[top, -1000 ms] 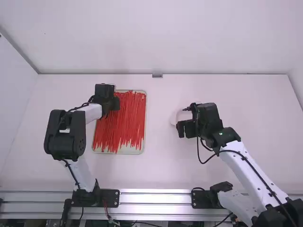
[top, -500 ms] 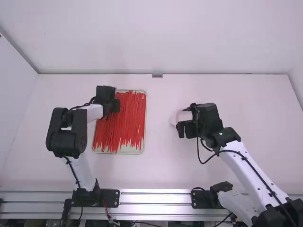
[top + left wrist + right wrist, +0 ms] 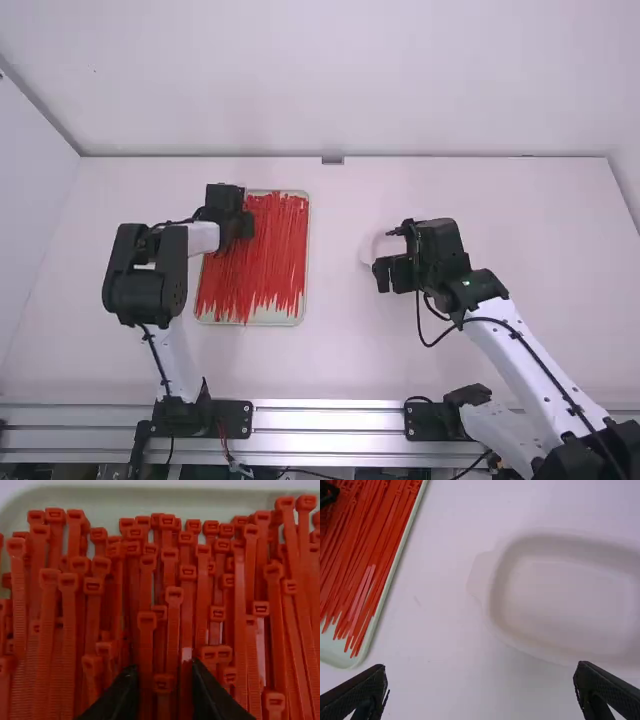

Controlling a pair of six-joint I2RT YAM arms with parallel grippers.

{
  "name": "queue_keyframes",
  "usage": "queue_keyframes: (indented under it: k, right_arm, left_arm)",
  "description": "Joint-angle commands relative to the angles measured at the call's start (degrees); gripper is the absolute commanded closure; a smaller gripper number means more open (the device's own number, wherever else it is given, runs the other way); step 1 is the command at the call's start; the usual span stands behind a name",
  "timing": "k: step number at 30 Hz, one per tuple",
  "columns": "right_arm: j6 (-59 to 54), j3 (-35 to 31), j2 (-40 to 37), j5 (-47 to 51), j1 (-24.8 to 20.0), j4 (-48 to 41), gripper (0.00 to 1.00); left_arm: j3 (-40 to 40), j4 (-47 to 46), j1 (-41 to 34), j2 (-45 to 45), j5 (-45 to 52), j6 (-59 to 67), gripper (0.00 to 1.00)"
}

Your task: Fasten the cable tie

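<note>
Currently, left fingers [image 3: 117, 700] are spread and down among the red cable ties [image 3: 175, 600] heaped in the pale-green tray [image 3: 100, 502], several ties between them. I'd narrow onto one tie near its head, then lift straight. Right fingers [image 3: 355, 690] are spread wide above the empty white dish [image 3: 560, 600], which sits on the counter [image 3: 445, 655] beside the tray.

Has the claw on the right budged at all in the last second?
No. The right gripper sits at the same spot over the white dish, fingers open.
</note>
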Motion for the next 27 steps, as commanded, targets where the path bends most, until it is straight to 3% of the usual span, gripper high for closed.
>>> queue_keyframes:
  k: [1, 8, 13, 16, 27]
  right_arm:
    - [-0.1, 2.0, -0.9, 0.0, 0.1, -0.2, 0.01]
    - [-0.1, 2.0, -0.9, 0.1, 0.1, -0.2, 0.01]
    - [-0.1, 2.0, -0.9, 0.0, 0.1, -0.1, 0.01]
    - [-0.1, 2.0, -0.9, 0.0, 0.1, 0.1, 0.01]
    - [-0.1, 2.0, -0.9, 0.1, 0.1, 0.3, 0.01]
  left_arm:
    - [-0.9, 0.4, -0.4, 0.7, -0.4, 0.2, 0.75]
    - [-0.9, 2.0, -0.4, 0.7, -0.4, 0.0, 0.80]
    - [-0.7, 2.7, -0.4, 0.7, -0.4, 0.0, 0.69]
    - [-0.7, 2.6, -0.4, 0.7, -0.4, 0.0, 0.68]
    - [-0.7, 3.6, -0.4, 0.7, -0.2, -1.5, 0.73]
